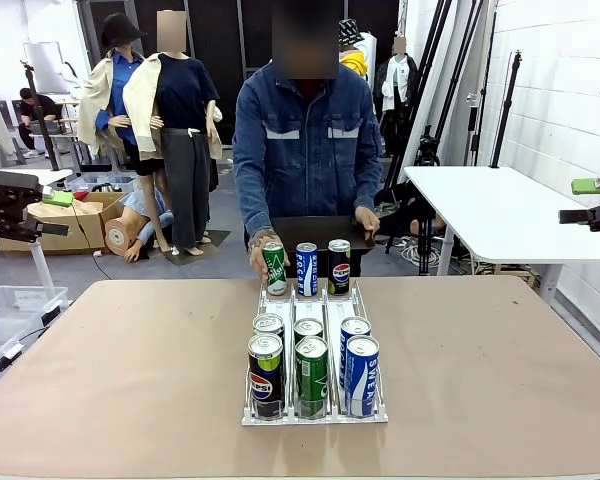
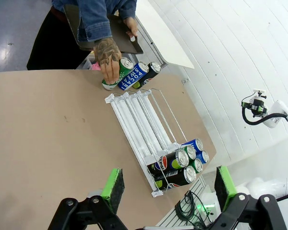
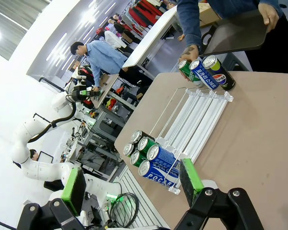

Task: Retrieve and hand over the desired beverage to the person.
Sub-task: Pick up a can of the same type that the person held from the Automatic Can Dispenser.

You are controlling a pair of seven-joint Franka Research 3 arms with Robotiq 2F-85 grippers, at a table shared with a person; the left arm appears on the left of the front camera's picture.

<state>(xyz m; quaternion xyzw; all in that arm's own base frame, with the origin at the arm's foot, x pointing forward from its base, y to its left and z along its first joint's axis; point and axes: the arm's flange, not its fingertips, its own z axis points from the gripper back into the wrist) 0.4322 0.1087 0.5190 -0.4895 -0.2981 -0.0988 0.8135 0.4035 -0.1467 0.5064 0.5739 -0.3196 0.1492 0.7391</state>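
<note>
1. At the table's (image 1: 100, 400) far side the person (image 1: 305, 140) faces the robot. One hand (image 1: 263, 250) is wrapped on a green can (image 1: 275, 270) and the other holds a dark tray (image 1: 315, 228) against the body. The tray is probably for carrying drinks.
2. Green can stands upright, shoulder to shoulder with a blue can (image 1: 307, 268) and a Pepsi can (image 1: 339, 266), at the far end of the rack (image 1: 315, 305). The three sit not on the rack but just past it.
3. Rack has three lanes running from person to robot. Six near cans (image 1: 310, 365) bunch at the robot's end, two per lane: Pepsi, green, blue. Looks like a feed rack, so stock gathers within the arms' reach.
4. The hand on the green can may mark a choice or may be loading; cannot tell which. If it is a choice, the wanted drink is the green sort, and the middle lane's front can is the handiest match.
5. Left gripper (image 2: 169, 179): fingers spread full wide with nothing between them. It is held high above the robot's end of the table, looking down the rack.
6. Right gripper (image 3: 132, 167): likewise wide apart and empty, well back from the cans.
7. Judgement: both arms are parked clear so the person has the rack; retrieval not yet begun.
</note>
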